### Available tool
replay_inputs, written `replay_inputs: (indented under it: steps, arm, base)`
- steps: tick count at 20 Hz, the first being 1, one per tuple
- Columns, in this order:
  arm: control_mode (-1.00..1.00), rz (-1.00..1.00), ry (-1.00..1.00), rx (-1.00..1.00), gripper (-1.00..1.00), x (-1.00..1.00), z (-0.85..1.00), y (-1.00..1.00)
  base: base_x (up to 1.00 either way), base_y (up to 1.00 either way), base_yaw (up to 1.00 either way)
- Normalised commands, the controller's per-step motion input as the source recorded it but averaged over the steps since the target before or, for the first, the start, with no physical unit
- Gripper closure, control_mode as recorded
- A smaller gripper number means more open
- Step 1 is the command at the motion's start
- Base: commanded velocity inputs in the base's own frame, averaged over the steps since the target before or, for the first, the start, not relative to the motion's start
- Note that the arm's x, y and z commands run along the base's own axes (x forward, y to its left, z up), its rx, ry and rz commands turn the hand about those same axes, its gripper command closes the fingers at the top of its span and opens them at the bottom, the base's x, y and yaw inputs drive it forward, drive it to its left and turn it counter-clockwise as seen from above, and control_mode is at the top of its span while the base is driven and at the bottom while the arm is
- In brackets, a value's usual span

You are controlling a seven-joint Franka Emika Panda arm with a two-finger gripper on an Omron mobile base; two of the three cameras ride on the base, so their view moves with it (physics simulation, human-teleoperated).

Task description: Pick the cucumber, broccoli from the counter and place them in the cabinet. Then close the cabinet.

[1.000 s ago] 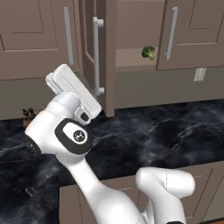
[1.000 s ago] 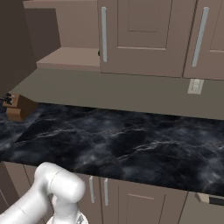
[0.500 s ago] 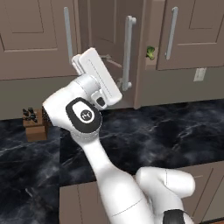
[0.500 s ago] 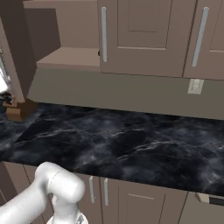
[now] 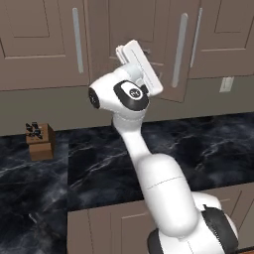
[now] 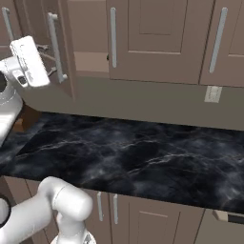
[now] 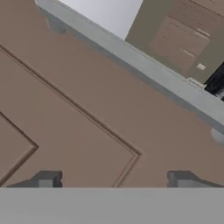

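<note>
My gripper (image 7: 113,180) is open, its two fingertips (image 7: 46,180) spread wide against the brown panel of the cabinet's left door (image 5: 163,59). That door stands ajar, swung most of the way toward the cabinet, its silver bar handle (image 5: 179,49) to the right of my raised hand (image 5: 141,67). From the right side my gripper (image 6: 47,60) presses the door (image 6: 64,52) beside its handle (image 6: 55,45), and a strip of the inner shelf (image 6: 90,62) shows. The cabinet's right door (image 6: 152,38) is shut. Broccoli and cucumber are hidden. The black veined counter (image 5: 198,149) lies below.
A wooden knife block (image 5: 40,141) stands at the counter's back left. A wall outlet (image 6: 212,94) sits above the counter (image 6: 143,157) to the right. More brown doors with silver handles (image 5: 77,32) flank the cabinet. Low cabinet fronts (image 6: 157,219) run under the counter edge.
My hand has swept right with the cabinet's left door, swinging it far toward shut. The broccoli that showed on the shelf is now covered by the door.
</note>
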Motion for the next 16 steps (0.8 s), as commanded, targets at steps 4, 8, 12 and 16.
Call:
replay_inputs:
  steps: [4, 8, 12, 16]
  arm:
    - [-1.0, 0.13, 0.14, 0.06, -1.0, 0.96, 0.0, -1.0]
    - [-1.0, 0.25, 0.16, 0.06, -1.0, 0.96, -0.01, -1.0]
    - [-1.0, 0.31, 0.19, 0.07, -1.0, 0.95, -0.04, -1.0]
    - [-1.0, 0.32, 0.19, 0.07, -1.0, 0.93, -0.08, -0.99]
  base:
    - [0.0, 0.0, 0.0]
    - [0.0, 0.0, 0.0]
    - [0.0, 0.0, 0.0]
    - [0.0, 0.0, 0.0]
